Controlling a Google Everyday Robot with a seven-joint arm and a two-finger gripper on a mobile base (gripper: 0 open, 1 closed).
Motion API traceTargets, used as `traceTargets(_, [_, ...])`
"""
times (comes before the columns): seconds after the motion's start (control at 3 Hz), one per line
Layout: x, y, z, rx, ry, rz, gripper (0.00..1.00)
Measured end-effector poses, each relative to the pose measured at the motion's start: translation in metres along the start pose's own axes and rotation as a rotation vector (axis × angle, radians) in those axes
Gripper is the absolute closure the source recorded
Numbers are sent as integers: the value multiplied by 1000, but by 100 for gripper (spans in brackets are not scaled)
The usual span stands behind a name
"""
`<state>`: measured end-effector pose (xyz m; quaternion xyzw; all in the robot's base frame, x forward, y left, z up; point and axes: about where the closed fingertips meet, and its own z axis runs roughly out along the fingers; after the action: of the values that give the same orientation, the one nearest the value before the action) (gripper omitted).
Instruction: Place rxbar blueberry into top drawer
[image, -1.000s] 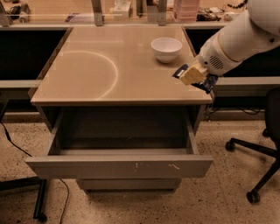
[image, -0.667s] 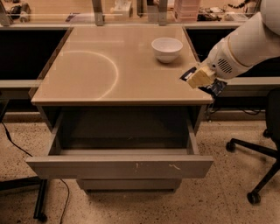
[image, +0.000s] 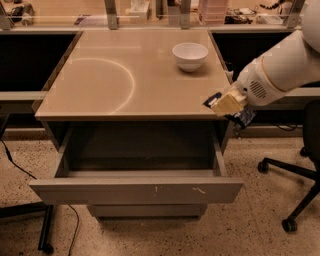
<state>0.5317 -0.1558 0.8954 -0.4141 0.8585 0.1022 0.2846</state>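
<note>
My gripper (image: 227, 104) hangs just off the front right corner of the beige table (image: 125, 75), held by the white arm that comes in from the right. It is shut on the rxbar blueberry (image: 244, 118), a dark flat bar whose ends stick out on both sides of the beige fingers. The top drawer (image: 135, 190) is pulled open below the tabletop, its scratched flat front facing me and its dark interior empty. The gripper is above the drawer's right side.
A white bowl (image: 190, 54) stands at the back right of the table. The narrower lower drawer front (image: 147, 210) is shut under the top one. An office chair base (image: 292, 177) stands on the floor at the right. A cable and a stand (image: 45, 232) are at the left.
The gripper with the bar has moved right and toward the front, from over the table's right edge to just beyond its front right corner. The drawer and bowl have not moved.
</note>
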Motion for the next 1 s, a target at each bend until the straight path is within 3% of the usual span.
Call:
traceTargets(0.33, [36, 52, 38, -198, 45, 94, 100])
traceTargets(0.67, [61, 98, 71, -340, 58, 145, 100])
traceTargets(1.0, [69, 132, 112, -417, 43, 140, 100])
